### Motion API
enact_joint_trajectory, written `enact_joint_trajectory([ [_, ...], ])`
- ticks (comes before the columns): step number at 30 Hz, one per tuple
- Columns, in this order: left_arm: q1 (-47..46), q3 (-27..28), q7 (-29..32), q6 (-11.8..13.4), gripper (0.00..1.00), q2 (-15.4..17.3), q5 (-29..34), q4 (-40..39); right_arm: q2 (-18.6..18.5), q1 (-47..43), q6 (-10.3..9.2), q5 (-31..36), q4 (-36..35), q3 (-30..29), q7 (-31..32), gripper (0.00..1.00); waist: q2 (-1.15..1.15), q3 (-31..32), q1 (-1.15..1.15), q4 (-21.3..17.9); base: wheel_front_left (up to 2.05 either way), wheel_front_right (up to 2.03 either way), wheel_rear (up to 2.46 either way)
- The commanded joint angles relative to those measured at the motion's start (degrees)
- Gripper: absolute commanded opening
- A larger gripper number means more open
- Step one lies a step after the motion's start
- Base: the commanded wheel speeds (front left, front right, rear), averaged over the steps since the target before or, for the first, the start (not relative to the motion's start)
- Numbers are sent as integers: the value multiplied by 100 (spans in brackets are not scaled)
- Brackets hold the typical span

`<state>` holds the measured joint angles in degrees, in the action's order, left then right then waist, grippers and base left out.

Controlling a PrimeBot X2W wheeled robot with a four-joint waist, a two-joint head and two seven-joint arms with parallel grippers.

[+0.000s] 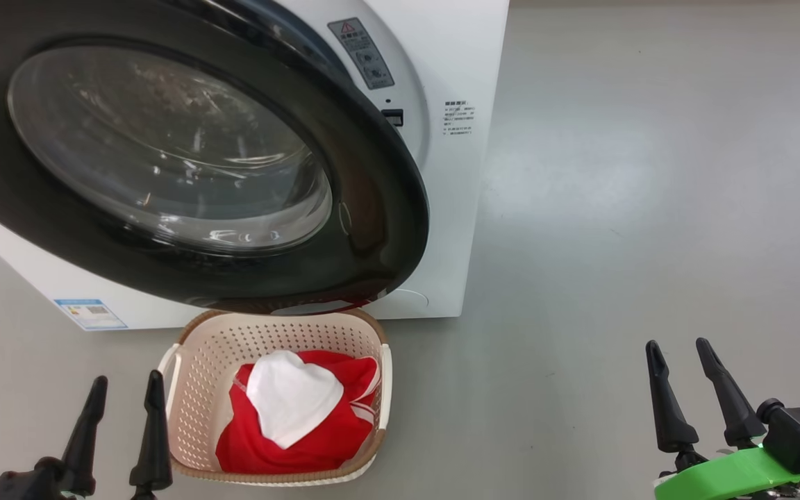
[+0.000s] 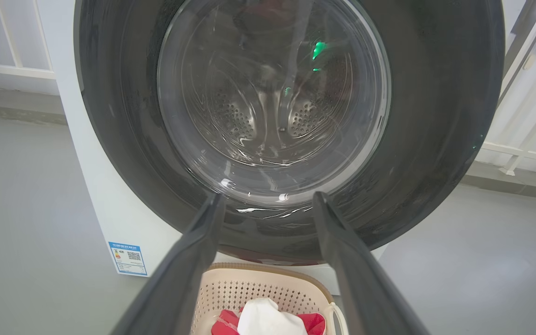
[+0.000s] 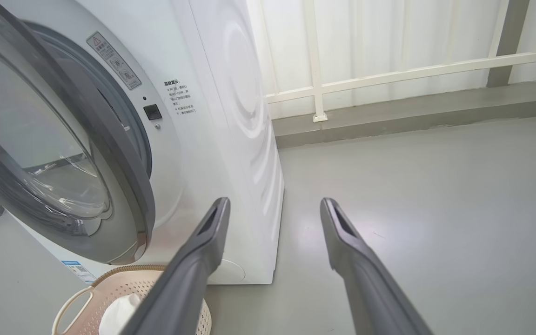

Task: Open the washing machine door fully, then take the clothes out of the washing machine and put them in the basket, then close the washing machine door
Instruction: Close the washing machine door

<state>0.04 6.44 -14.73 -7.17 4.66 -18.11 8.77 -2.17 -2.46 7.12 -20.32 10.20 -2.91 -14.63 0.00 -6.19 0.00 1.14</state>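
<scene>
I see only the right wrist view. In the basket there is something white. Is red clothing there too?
Observer: Yes. In the head view the clothes in the basket are red, with a white panel on top.
Operator: Does anything remain inside the machine?
Observer: In the left wrist view, through the washing machine door, the drum shows bare perforated steel. I see no fabric in the part that shows.
Operator: And the left hand?
Observer: The left hand is open beside the basket and holds nothing.

The washing machine door (image 1: pixel 372 229) overhangs the basket (image 1: pixel 198 361); the floor (image 1: pixel 615 208) rightward lies open.
</scene>
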Motion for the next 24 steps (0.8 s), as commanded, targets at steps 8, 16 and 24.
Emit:
enact_joint_trajectory([
  [8, -166, 119, -27, -32, 100, 11, 82, -125, -71, 289, 36, 19, -134, 314, -37, 0, 0, -4, 0, 160, 0, 0, 0],
  [16, -179, 24, -27, -32, 100, -72, 78, -96, -71, 715, 36, -111, -41, 695, -37, 0, 0, 0, 0, 483, 0, 0, 0],
  [24, -223, -68, -27, -32, 100, -146, 13, -45, -71, 1220, 36, -147, 141, 987, -37, 0, 0, -55, 0, 882, 0, 0, 0],
])
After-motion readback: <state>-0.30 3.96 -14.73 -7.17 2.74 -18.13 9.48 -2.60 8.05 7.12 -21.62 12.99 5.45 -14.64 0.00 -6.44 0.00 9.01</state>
